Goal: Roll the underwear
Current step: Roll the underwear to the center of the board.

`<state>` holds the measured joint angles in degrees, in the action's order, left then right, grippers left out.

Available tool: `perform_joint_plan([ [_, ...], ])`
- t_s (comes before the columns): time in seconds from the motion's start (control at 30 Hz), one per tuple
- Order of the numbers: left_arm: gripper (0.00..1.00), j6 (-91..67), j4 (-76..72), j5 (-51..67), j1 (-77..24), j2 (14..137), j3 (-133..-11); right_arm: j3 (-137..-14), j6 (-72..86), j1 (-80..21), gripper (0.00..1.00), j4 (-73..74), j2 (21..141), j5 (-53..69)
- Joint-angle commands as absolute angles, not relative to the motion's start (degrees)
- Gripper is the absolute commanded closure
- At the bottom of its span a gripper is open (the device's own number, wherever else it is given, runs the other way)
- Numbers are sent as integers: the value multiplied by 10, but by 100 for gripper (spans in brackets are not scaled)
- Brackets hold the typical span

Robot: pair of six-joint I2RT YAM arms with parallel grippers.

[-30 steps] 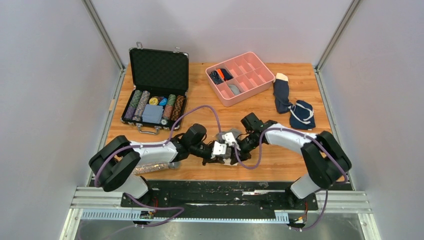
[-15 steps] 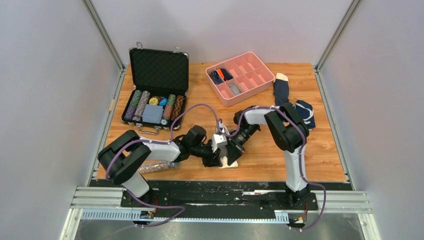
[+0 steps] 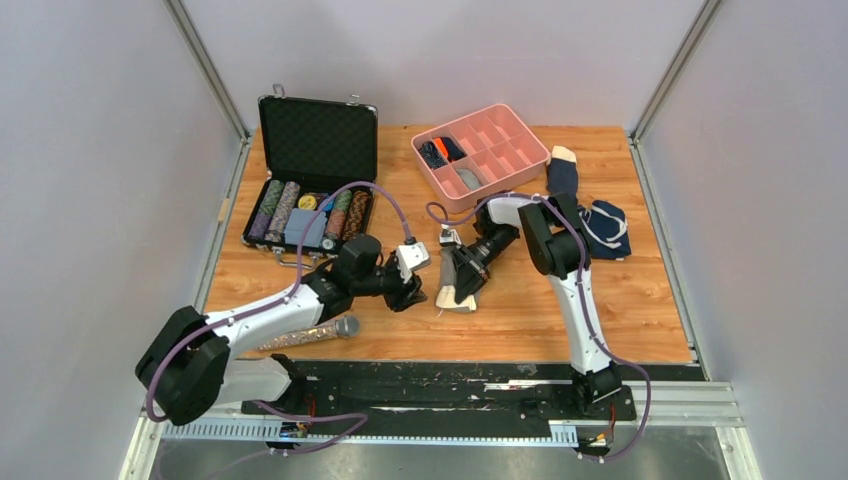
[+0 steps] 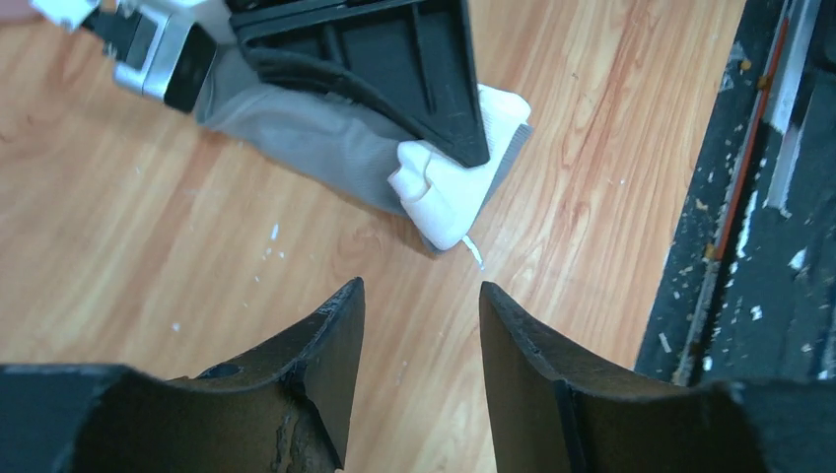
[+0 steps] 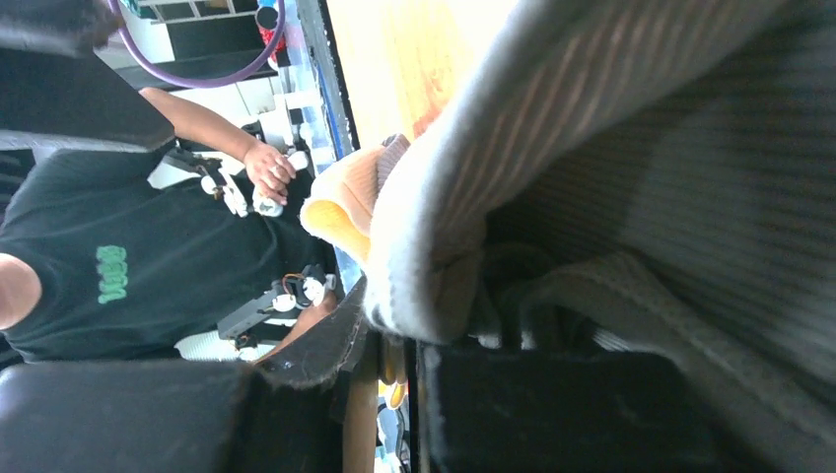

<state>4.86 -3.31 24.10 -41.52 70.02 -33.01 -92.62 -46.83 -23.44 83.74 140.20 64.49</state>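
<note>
Mid-roll, the underwear [image 4: 315,143] is pinched in the right gripper [image 3: 466,272]; the left gripper [image 4: 422,296], parted and empty, is probably needed on it next

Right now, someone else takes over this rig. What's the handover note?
Left claw: open, empty, aimed at the cloth but not touching it.
Right claw: shut on the underwear, which lies on the table near front centre.
Done: the garment is gathered into a narrow bundle, with the cream band bunched at the end nearest the arm bases.
Left: the roll does not look finished; probably tighten it, then release.
</note>
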Motion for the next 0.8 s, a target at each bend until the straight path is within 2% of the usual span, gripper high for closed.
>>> perform_joint_plan([
  [0.0, 45, 236, -136, 295, -417, 718, -315, -916, -445, -222, 100, 824, 1487, 621],
  [0.13, 41, 472, -238, 368, -425, 791, -290, -933, -436, -222, 100, 838, 1507, 618],
  [0.27, 40, 590, -311, 375, -449, 855, -282, -958, -433, -222, 100, 862, 1535, 618],
  [0.53, 40, 628, -391, 315, -502, 909, -269, -976, -429, -216, 100, 880, 1554, 624],
  [0.77, 45, 695, -456, 213, -526, 977, -269, -975, -431, -213, 100, 880, 1553, 629],
])
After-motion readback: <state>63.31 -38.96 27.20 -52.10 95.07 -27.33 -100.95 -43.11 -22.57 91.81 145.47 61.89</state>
